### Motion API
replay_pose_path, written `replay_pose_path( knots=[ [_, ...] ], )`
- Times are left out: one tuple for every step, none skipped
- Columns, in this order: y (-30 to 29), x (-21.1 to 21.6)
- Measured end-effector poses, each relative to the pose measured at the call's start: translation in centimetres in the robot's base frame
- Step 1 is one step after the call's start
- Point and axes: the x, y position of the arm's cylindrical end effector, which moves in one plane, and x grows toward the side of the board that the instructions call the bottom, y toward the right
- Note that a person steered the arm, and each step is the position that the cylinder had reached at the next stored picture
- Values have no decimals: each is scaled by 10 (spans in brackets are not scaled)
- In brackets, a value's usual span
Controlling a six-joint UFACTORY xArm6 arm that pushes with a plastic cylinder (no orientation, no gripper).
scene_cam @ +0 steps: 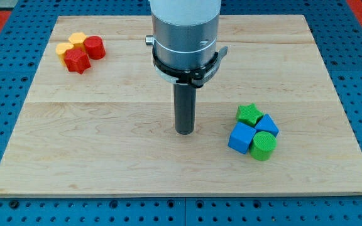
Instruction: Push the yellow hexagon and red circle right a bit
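Looking at the upper left of the frame, the yellow hexagon (77, 39) and the red circle (94, 47) are being found packed into a tight little cluster with a second yellow block (63, 48) and a red star-ish block (76, 61), all touching or nearly so. Nothing is being touched by my tip (184, 131) right now; it's being held on bare wood near the middle of the board (105, 113), well apart from that cluster and a fair way left of the other group at the lower right: green star (249, 113), blue cube (241, 137), a second blue block (268, 125) and green cylinder (263, 145). No gripper is being carried here, just the plain rod, so nothing is being held or squeezed. To get it done cleanly, the cluster probably needs approaching from its left side, with the tip being routed around the top so nothing gets knocked early, then a short rightward nudge being applied. The other yellow block is sitting right where contact would be made, so it's likely being dragged along too.
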Motion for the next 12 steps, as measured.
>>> replay_pose_path(
  knots=[
    [-43,28],
    [-79,35],
    [-102,15],
    [-138,10],
    [-186,-4],
    [-250,-24],
    [-304,-45],
    [-306,-57],
    [-306,-101],
    [-306,-147],
    [-300,-157],
    [-289,-207]
  ],
)
